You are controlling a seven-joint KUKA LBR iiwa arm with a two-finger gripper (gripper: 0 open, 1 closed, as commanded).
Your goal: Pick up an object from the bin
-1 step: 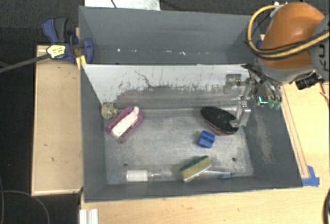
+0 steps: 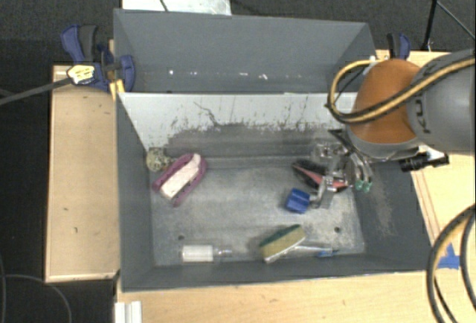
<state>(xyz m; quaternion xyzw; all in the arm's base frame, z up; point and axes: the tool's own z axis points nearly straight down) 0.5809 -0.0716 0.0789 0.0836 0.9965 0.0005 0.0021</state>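
My gripper (image 2: 328,181) hangs low in the right part of the bin, under the arm's orange cover. Right beneath it lies a red-and-black hand tool (image 2: 310,172), partly hidden by the gripper. A small blue block (image 2: 297,201) lies just left of the gripper's tip, close to it; whether they touch cannot be told. A green-and-yellow sponge (image 2: 282,241) lies nearer the front wall, below the blue block.
A pink-and-white oblong thing (image 2: 179,176) and a small dull ball (image 2: 155,159) lie at the left. A clear tube (image 2: 198,253) lies along the front wall, and a thin pen with a blue tip (image 2: 320,250) lies beside the sponge.
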